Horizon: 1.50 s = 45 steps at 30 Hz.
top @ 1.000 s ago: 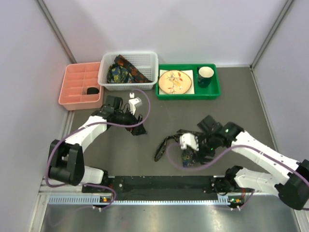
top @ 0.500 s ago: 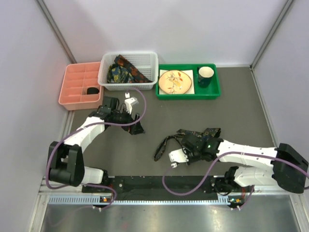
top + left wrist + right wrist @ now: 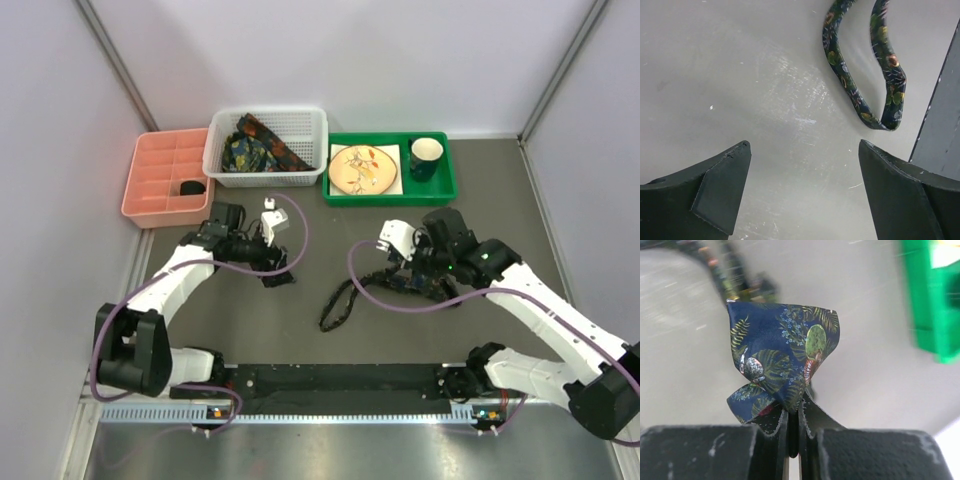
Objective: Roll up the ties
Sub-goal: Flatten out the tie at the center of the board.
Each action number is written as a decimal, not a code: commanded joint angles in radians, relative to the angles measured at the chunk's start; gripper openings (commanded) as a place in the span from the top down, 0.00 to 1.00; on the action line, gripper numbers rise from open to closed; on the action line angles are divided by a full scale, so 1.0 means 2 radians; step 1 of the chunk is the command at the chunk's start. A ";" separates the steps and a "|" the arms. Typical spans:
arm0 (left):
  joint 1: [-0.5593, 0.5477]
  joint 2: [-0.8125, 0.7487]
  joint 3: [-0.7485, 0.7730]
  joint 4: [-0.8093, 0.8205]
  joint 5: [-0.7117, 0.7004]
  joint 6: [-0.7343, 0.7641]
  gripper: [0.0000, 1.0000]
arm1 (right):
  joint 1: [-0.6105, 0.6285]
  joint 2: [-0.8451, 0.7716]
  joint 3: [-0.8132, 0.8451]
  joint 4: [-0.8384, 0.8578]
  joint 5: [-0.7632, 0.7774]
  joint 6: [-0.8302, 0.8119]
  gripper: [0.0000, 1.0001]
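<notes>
The dark floral-print fabric necktie (image 3: 782, 355) is trailed across the centre of the top view, a broad part pinched in the closed right gripper (image 3: 794, 414). The left gripper (image 3: 804, 145) is held apart, empty. Only a bunched fold is gripped; slippage could be caused by dragging.

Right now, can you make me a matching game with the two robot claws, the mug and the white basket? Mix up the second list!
Things:
1. left claw
2. right claw
3. dark green mug
4. white plastic slotted basket

States:
A. sits in the green plastic tray
B. open, holding nothing
C. holds bunched dark flowery ties
D. shut on a dark blue leafy-print fabric tie

Pairs: 1-B, 2-D, 3-A, 4-C.
</notes>
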State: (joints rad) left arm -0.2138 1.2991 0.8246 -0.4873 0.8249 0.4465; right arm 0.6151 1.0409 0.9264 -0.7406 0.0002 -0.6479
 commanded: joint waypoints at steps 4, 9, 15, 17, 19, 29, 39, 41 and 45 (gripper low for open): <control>-0.019 0.035 0.029 -0.024 0.022 0.094 0.09 | -0.005 0.040 0.008 -0.075 -0.133 0.046 1.00; -0.020 0.034 0.030 -0.046 0.015 0.124 0.09 | -0.005 0.082 0.018 -0.103 -0.180 0.052 0.81; -0.019 0.014 0.010 -0.045 0.012 0.120 0.09 | -0.004 0.108 0.018 -0.098 -0.193 0.057 0.79; -0.019 0.006 0.003 -0.045 0.012 0.120 0.09 | -0.003 0.115 0.022 -0.095 -0.196 0.062 0.96; -0.019 0.001 -0.001 -0.054 0.013 0.127 0.10 | -0.003 0.115 0.022 -0.081 -0.175 0.078 1.00; -0.141 -0.067 -0.031 -0.060 -0.062 0.186 0.13 | -0.183 0.061 0.048 -0.098 -0.062 0.139 1.00; -0.188 0.032 0.002 0.069 -0.123 0.068 0.29 | -0.346 0.108 0.012 -0.107 -0.018 0.109 1.00; -0.196 0.063 0.018 0.084 -0.129 0.063 0.32 | -0.349 0.137 0.006 -0.101 0.011 0.112 1.00; -0.204 0.112 0.055 0.095 -0.113 0.035 0.33 | -0.369 0.180 0.013 -0.104 0.018 0.125 1.00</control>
State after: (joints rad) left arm -0.6052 1.4651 0.8444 -0.3912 0.5774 0.5938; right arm -0.0807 1.3396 0.9470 -0.9436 -0.0147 -0.4107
